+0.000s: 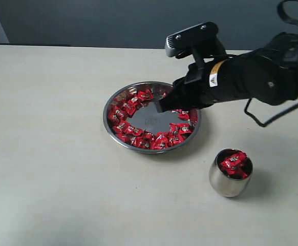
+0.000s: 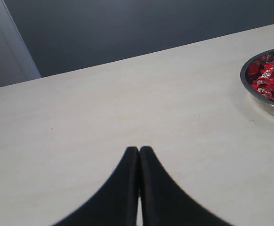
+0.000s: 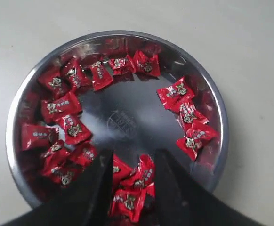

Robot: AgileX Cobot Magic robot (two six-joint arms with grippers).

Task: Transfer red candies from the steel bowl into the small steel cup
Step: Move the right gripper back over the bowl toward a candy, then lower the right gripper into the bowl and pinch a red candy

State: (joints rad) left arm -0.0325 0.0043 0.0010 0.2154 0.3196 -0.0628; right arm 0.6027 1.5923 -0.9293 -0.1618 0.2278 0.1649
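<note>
The steel bowl [image 1: 119,145] sits mid-table, with red candies [image 1: 123,125] ringed around its flat bottom. My right gripper [image 1: 163,105] moves high over the bowl's right side. In the right wrist view it [image 3: 134,155] is open, its fingers high above a small heap of red candies [image 3: 132,188] by the rim of the steel bowl [image 3: 14,117]. The small steel cup [image 1: 226,184] stands upright to the bowl's front right and holds a few red candies [image 1: 234,163]. My left gripper [image 2: 139,149] is shut and empty over bare table, off to one side of the steel bowl [image 2: 250,89].
The pale table [image 1: 51,169] stretches wide to the left and front. A dark wall [image 1: 113,20] runs behind the table's far edge. A black cable [image 1: 261,120] loops under the right arm.
</note>
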